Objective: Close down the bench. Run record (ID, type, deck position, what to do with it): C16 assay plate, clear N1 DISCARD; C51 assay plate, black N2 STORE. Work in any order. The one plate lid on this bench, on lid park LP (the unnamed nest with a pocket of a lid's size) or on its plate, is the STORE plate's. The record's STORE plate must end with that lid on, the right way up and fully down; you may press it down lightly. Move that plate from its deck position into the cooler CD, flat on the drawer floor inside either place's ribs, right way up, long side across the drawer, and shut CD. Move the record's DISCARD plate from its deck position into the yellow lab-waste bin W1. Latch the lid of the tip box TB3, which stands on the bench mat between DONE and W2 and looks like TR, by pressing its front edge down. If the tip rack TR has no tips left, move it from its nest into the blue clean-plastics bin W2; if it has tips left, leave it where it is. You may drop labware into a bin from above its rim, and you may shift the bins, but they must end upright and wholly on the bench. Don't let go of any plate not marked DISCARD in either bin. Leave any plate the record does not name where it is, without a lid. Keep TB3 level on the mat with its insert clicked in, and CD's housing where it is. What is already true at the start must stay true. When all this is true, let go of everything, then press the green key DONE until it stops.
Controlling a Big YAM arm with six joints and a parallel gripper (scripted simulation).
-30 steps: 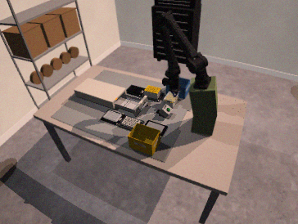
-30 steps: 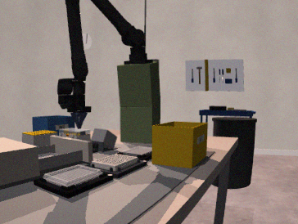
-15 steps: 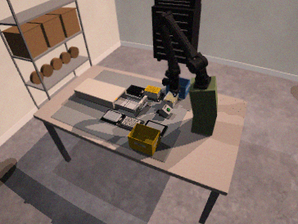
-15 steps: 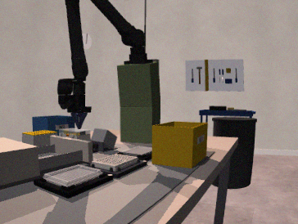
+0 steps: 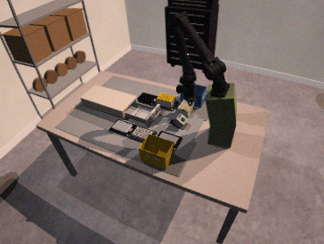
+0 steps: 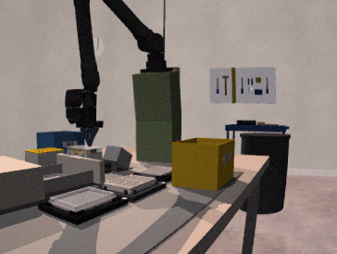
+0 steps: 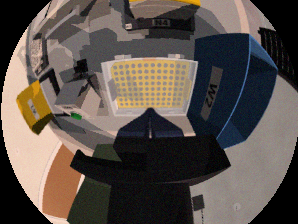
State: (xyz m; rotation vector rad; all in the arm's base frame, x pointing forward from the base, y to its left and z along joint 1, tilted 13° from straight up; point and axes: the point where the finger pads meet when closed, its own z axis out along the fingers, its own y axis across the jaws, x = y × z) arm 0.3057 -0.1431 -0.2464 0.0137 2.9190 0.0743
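Observation:
My gripper (image 7: 150,111) is shut and empty, pointing down just above the pedestal-side edge of tip box TB3 (image 7: 152,84), whose pale yellow insert shows through its lid. In the side view the fingertips (image 6: 89,136) hang right over TB3 (image 6: 83,149); I cannot tell whether they touch. In the overhead view the gripper (image 5: 186,97) is above TB3 (image 5: 186,107). The blue bin W2 (image 5: 198,95) stands right of TB3. The green DONE key (image 5: 181,119) is in front of it. The yellow-topped tip rack TR (image 5: 166,99) sits behind. A clear plate (image 5: 122,126) and two more nests (image 5: 143,133) (image 5: 170,139) lie in the front row.
The yellow bin W1 (image 5: 156,151) stands at the mat's front edge. The cooler CD (image 5: 109,100) sits at the left with its drawer (image 5: 142,112) pulled out. The tall green arm pedestal (image 5: 221,116) rises at the right. W2 also shows in the wrist view (image 7: 226,90).

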